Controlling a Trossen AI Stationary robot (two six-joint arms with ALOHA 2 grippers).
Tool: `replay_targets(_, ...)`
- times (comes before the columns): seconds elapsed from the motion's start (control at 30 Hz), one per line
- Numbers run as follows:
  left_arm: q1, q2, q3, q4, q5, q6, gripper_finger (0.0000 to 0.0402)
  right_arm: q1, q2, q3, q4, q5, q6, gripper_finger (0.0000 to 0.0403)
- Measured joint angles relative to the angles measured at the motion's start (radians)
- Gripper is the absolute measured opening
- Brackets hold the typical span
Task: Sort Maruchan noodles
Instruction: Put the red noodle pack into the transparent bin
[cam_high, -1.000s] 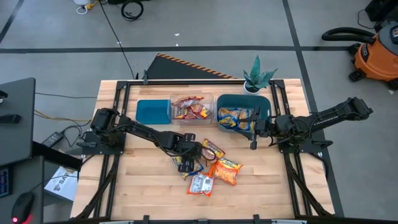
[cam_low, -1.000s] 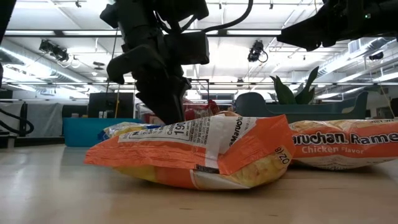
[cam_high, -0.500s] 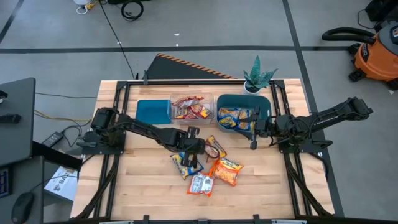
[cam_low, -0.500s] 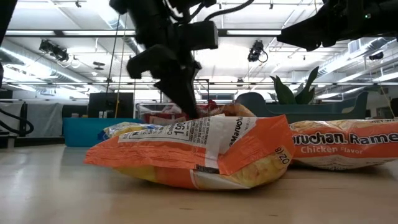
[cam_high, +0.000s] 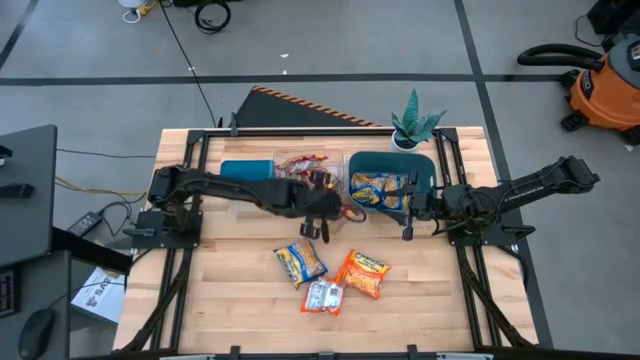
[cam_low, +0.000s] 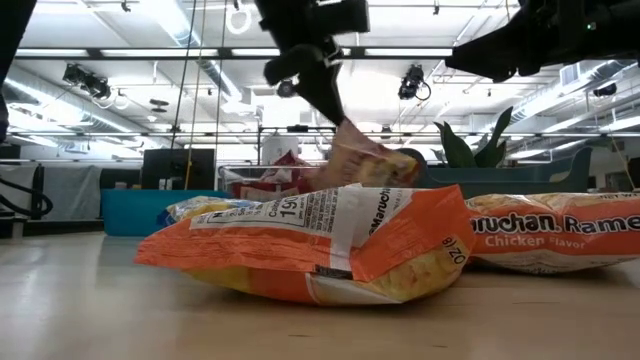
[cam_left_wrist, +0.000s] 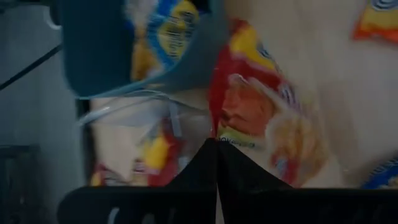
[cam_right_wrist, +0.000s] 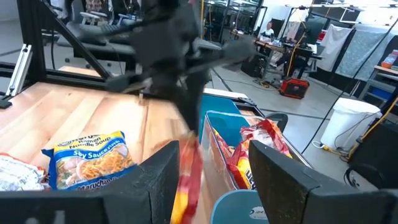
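Observation:
My left gripper (cam_high: 325, 212) is shut on a red Maruchan noodles packet (cam_left_wrist: 261, 124), which hangs above the table in front of the clear bin (cam_high: 308, 172) and the right teal bin (cam_high: 392, 182). In the low view the packet (cam_low: 365, 165) dangles below the gripper (cam_low: 318, 85). Three more packets lie flat on the table: yellow-and-blue (cam_high: 300, 263), orange (cam_high: 365, 273) and silvery-white (cam_high: 322, 296). My right gripper (cam_high: 408, 212) waits open beside the right teal bin. My left gripper pinches the red packet at one edge (cam_left_wrist: 229, 140) between its two shut fingers. The fingers slant down at it from the table's left. The packet hangs tilted below the fingers (cam_low: 325, 95), lifted clear of the table.
The clear bin holds red packets (cam_high: 305, 178) and the right teal bin holds yellow-and-blue ones (cam_high: 375, 188). A second teal bin (cam_high: 245, 178) stands left of them. A potted plant (cam_high: 412, 125) is at the far edge. Bare wood lies toward the near edge.
My left gripper has risen and gone toward the far edge and the bins, rolling as it went. The red packet, which lay on the table among the others, is now lifted clear and hangs below it. The other packets lie as before.

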Motion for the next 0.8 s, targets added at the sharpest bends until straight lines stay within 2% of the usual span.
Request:
replay_targets(0.27, 0.067, -0.088, 0.084, -0.076, -0.030, 0.048, 0.0001, 0.000, 0.000, 0.000, -0.017, 0.008, 0.000, 0.0199)
replay_targets(0.57, 0.175, -0.183, 0.087, -0.073, -0.031, 0.050, 0.0000, -0.002, 0.000, 0.000, -0.007, 0.011, 0.000, 0.0199)
replay_targets(0.8, 0.287, -0.155, 0.086, -0.044, 0.139, 0.051, 0.0000, -0.007, 0.000, 0.000, -0.001, 0.003, 0.004, 0.0199)
